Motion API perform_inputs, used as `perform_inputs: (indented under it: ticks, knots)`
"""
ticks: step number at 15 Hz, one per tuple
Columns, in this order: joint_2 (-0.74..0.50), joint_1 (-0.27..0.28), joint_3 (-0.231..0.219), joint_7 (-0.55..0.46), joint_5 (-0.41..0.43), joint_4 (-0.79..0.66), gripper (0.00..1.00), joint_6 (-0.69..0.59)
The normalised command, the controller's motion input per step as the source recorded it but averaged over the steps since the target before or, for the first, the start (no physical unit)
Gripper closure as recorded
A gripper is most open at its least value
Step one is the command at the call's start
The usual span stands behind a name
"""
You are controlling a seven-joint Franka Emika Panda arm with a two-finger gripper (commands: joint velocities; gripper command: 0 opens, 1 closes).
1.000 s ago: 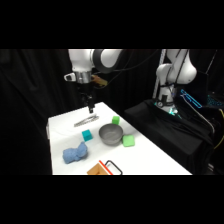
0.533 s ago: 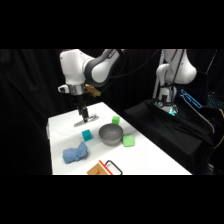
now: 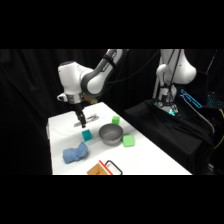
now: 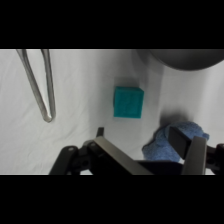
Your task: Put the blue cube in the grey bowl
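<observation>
The gripper point(image 3: 80, 121) had moved left and down, its fingers apart and empty still well above the blue cube point(image 4: 128, 102), which sat mid-frame beside the grey bowl point(image 3: 110, 134), so grabbing looked next.

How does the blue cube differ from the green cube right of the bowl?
The blue cube is teal and left of the grey bowl, near the pincer; the green cube is light green, right of the bowl. Both sit on the table, outside the bowl.
</observation>
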Motion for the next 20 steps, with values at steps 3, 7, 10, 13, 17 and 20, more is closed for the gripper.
perform_inputs:
  ticks: [3,7,10,13,17,20]
  knots:
    - [0.15,-0.07,0.052,0.04,0.016,0.12,0.0,0.16]
    - [0.17,-0.071,0.055,0.04,0.027,0.11,0.0,0.19]
    - [0.21,-0.076,0.07,0.04,0.052,0.15,0.0,0.19]
    - [0.21,-0.078,0.088,0.02,0.068,0.18,0.0,0.17]
    - [0.18,-0.082,0.088,0.0,0.078,0.18,0.0,0.14]
    - [0.14,-0.091,0.088,-0.02,0.087,0.14,0.0,0.13]
